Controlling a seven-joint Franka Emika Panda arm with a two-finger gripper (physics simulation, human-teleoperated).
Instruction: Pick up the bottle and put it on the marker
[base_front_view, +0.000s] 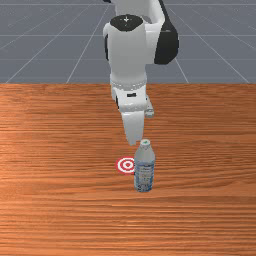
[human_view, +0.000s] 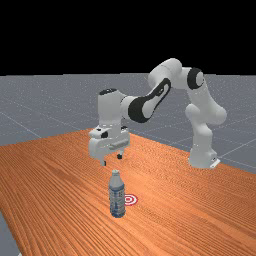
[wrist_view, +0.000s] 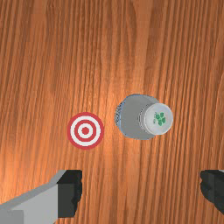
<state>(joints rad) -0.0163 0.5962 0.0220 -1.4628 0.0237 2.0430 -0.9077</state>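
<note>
Bottle (human_view: 117, 201) upright beside marker (human_view: 131, 199), gripper (human_view: 111, 160) raised with nothing in it

Far view, left to right. Gripper was at left, pointing down, held up off the table (human_view: 55, 185). Fingers (wrist_view: 70, 194) stood wide apart, with a broad gap and nothing held; wrist view had one at each side, neither touching the bottle. Bottle came next, standing on the wood, its cap (wrist_view: 158, 118) lower than the fingertips. Clear-grey top, blue-and-white label (base_front_view: 144, 172), white cap with green print. Sideways it fell between the two finger lines in the wrist view, but out ahead of them. Front view had it nearer the camera than the gripper. Marker was right of the bottle, red and white rings, flat on the table. Bottle partly covered it in the far view; wrist view had a strip of wood between them, so near but off it. Arm (human_view: 171, 75) reached in from the right, base (human_view: 202, 150) on the table.
</note>
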